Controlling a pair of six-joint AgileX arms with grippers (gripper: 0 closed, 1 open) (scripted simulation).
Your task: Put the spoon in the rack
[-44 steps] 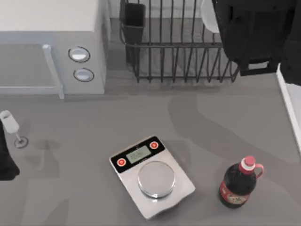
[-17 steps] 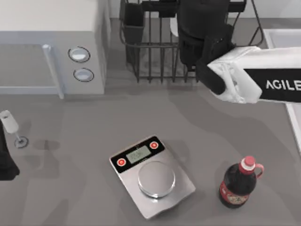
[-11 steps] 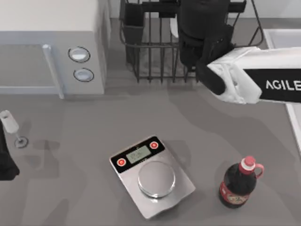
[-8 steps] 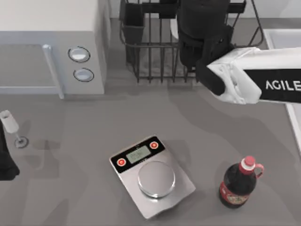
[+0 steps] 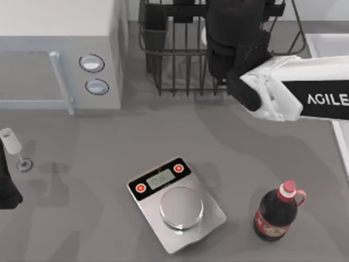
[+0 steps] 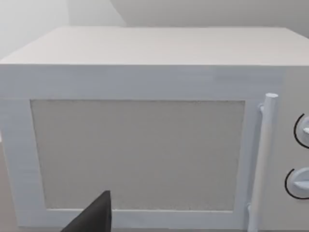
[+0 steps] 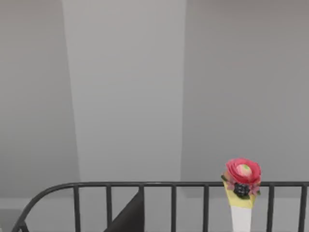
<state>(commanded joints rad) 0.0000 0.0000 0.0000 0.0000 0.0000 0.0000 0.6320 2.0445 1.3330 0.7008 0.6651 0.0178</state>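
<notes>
The black wire rack [image 5: 180, 71] stands at the back of the table, with its dark utensil cup [image 5: 155, 24] at its left corner. My right gripper [image 5: 234, 38] hangs over the rack's right half, and its black body covers what lies beneath. A small white patch [image 5: 203, 34] peeks out at its left side; I cannot tell whether it is the spoon. In the right wrist view a white upright stem topped by a red flower ornament [image 7: 241, 193] rises at the rack's rail [image 7: 159, 184]. My left gripper [image 5: 5, 188] is parked at the table's left edge.
A white microwave [image 5: 60, 49] fills the back left. A wine glass [image 5: 13, 146] stands near the left edge, a kitchen scale [image 5: 175, 204] in the front middle and a dark bottle with a red cap [image 5: 278, 213] at the front right. A white ledge [image 5: 327, 41] borders the right side.
Since 2.6 s ago my right arm has swung left from the back right corner to over the rack. In the last second it has barely shifted. The left arm has stayed still.
</notes>
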